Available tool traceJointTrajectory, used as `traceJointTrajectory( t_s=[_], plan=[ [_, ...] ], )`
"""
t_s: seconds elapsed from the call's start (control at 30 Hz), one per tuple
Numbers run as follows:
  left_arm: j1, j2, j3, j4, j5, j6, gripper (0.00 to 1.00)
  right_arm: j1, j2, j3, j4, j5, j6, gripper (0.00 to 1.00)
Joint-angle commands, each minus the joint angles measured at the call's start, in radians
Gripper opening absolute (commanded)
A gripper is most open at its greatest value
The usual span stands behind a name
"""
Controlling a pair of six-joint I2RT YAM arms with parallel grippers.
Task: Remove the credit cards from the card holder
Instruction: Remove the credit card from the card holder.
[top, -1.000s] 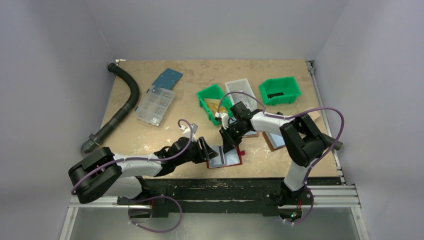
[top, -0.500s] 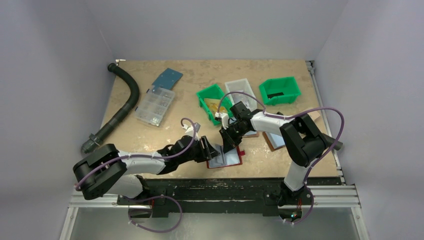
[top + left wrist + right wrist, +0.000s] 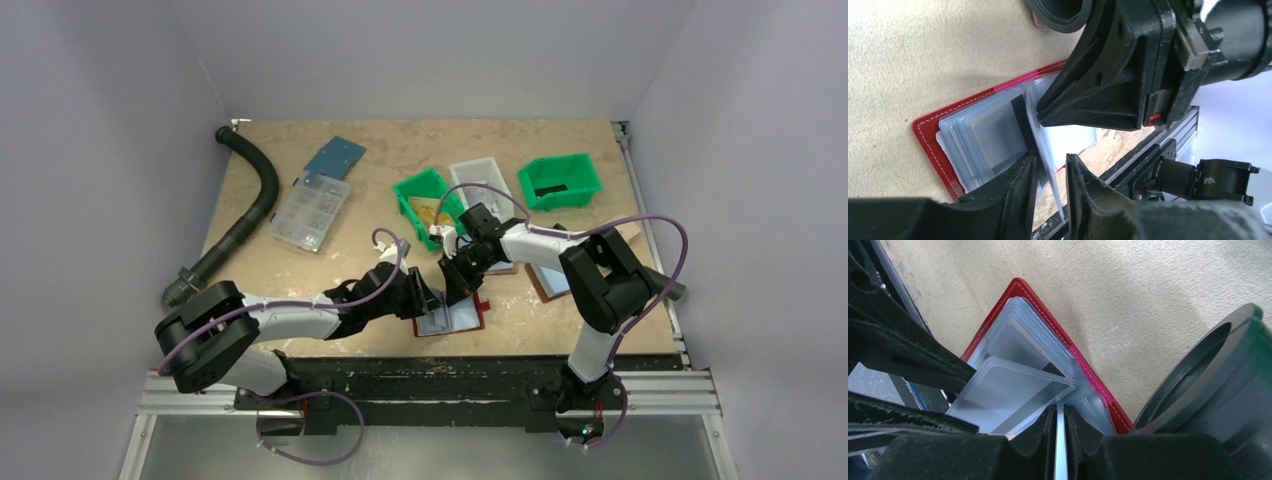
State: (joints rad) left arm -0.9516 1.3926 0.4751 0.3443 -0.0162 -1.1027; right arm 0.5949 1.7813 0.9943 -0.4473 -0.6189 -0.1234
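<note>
The dark red card holder (image 3: pixel 462 322) lies open near the table's front edge, its pale blue-grey pockets up (image 3: pixel 930 130) (image 3: pixel 1017 286). My right gripper (image 3: pixel 456 290) (image 3: pixel 1059 411) is nearly shut and down on the holder beside a thin pale raised pocket leaf. A pale grey credit card (image 3: pixel 998 140) (image 3: pixel 1018 345) shows inside a flat pocket. The flat pocket beside the raised leaf carries a dark strip. From the left, my left gripper (image 3: pixel 428 298) (image 3: pixel 1050 159) straddles the raised leaf's free edge. Its jaws stand a little apart, with a gap on one side of the leaf.
Behind the holder stand two green bins (image 3: pixel 430 200) (image 3: pixel 558 180) and a white bin (image 3: pixel 478 180). A clear compartment box (image 3: pixel 310 212), a blue plate (image 3: pixel 335 157) and a black hose (image 3: pixel 255 200) lie at the left. Brown folders (image 3: pixel 550 282) sit under the right arm. A black rail (image 3: pixel 480 365) edges the front.
My left arm has reached further right and its jaws have narrowed around the raised leaf. The right gripper has kept its place.
</note>
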Motion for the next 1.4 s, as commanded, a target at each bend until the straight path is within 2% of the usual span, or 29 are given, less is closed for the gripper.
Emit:
traceJointTrajectory(
  t_s=[0.0, 0.07, 0.1, 0.23, 0.37, 0.53, 0.73, 0.97, 1.17, 1.37],
  plan=[
    [-0.006, 0.033, 0.046, -0.032, -0.022, 0.039, 0.2, 0.015, 0.032, 0.017, 0.01, 0.034, -0.012, 0.18],
    [-0.006, 0.044, 0.041, -0.029, -0.031, 0.049, 0.03, 0.016, 0.029, 0.022, -0.003, 0.023, -0.021, 0.19],
    [-0.006, 0.043, 0.037, -0.027, -0.036, 0.057, 0.0, 0.016, 0.024, 0.027, -0.01, 0.017, -0.032, 0.19],
    [-0.006, -0.003, -0.023, 0.022, -0.063, 0.097, 0.0, 0.013, -0.026, 0.045, -0.038, -0.009, -0.077, 0.24],
    [-0.006, -0.093, -0.126, 0.152, -0.079, 0.159, 0.0, -0.002, -0.105, 0.061, -0.091, -0.079, -0.165, 0.39],
    [-0.004, -0.182, -0.263, 0.435, -0.064, 0.255, 0.0, -0.045, -0.161, 0.1, -0.27, -0.284, -0.422, 0.54],
    [-0.005, -0.203, -0.367, 0.737, -0.02, 0.351, 0.0, -0.052, -0.191, 0.112, -0.387, -0.45, -0.591, 0.62],
    [-0.006, -0.129, -0.361, 0.862, 0.005, 0.35, 0.0, -0.051, -0.182, 0.099, -0.37, -0.516, -0.584, 0.59],
    [-0.006, -0.068, -0.382, 1.006, 0.012, 0.314, 0.0, -0.05, -0.167, 0.067, -0.204, -0.391, -0.395, 0.45],
    [-0.006, -0.067, -0.417, 1.078, 0.012, 0.301, 0.0, -0.053, -0.171, 0.057, -0.162, -0.362, -0.354, 0.44]
  ],
)
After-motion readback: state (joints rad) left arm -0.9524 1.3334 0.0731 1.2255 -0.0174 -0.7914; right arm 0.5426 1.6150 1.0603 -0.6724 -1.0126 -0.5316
